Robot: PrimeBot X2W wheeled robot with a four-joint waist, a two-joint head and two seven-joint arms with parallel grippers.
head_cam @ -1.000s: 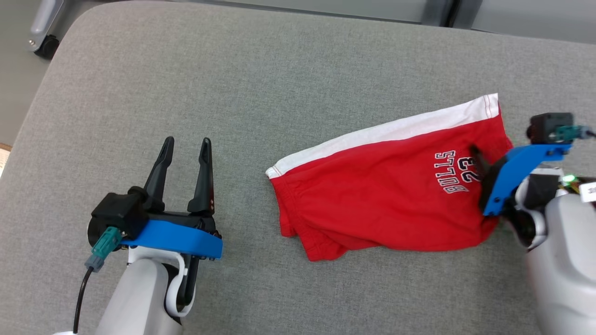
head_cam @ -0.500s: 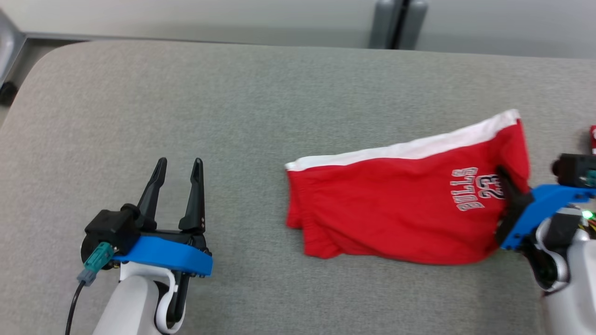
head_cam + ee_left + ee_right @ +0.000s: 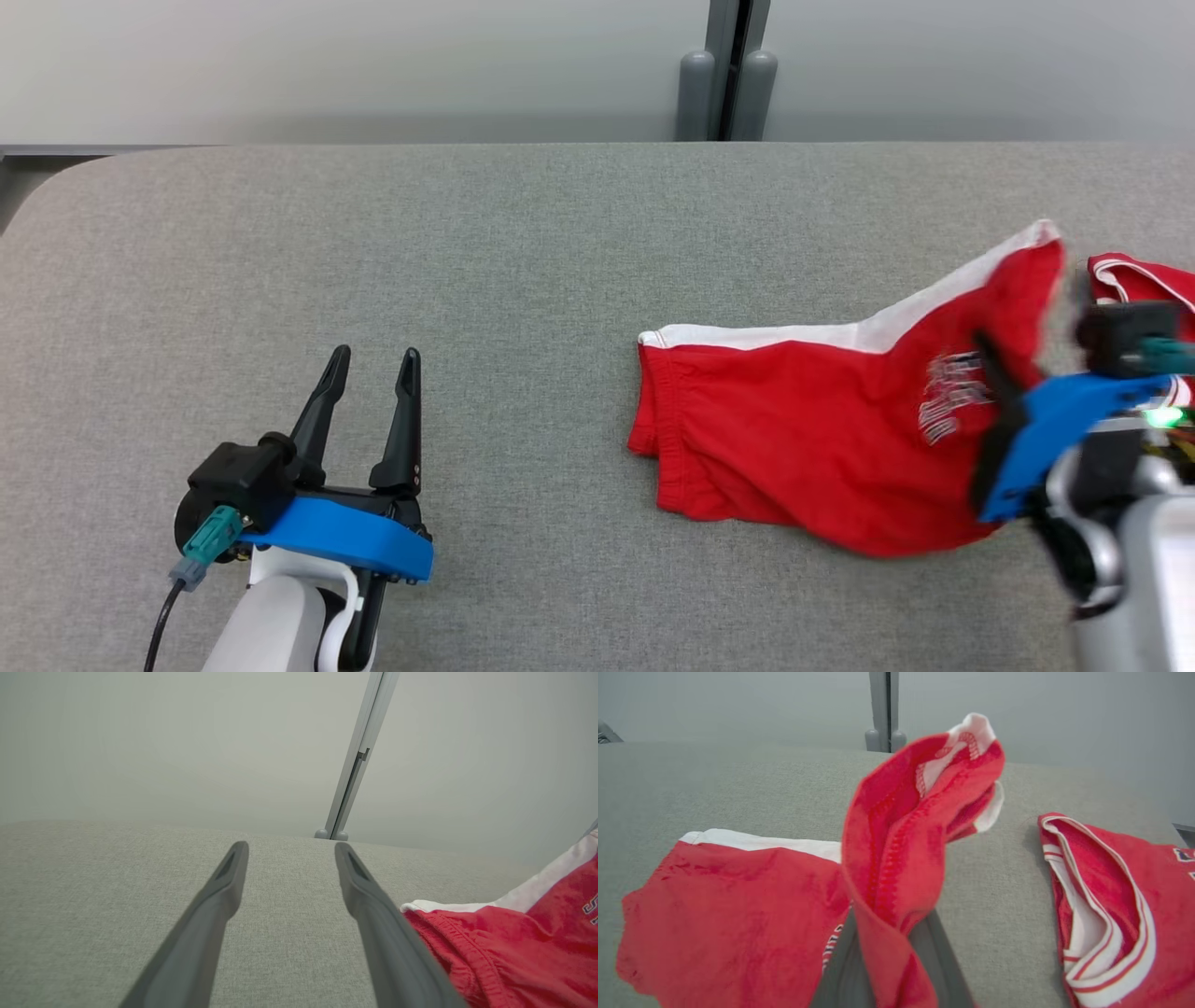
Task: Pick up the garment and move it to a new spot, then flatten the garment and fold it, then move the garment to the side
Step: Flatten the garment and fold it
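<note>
Head view, shorts (image 3: 803, 448) right of centre on grey surface (image 3: 467, 233), right edge raised, right end effector (image 3: 988, 357) clamped on that edge, left end effector (image 3: 373, 359) fingers apart over surface, left wrist view, shorts (image 3: 514, 947) just beside one finger, right wrist view, pinched hem upright, second garment (image 3: 1111, 905) beside.

garment (image 3: 794, 439): was red, white band along far edge, pale lettering near right end | second garment (image 3: 1111, 905), far right: was red, white-and-red striped trim | table (image 3: 467, 261): was speckled grey weave | left gripper (image 3: 375, 357): was black, mount (image 3: 345, 546) blue | wall (image 3: 373, 65): was pale grey
</note>
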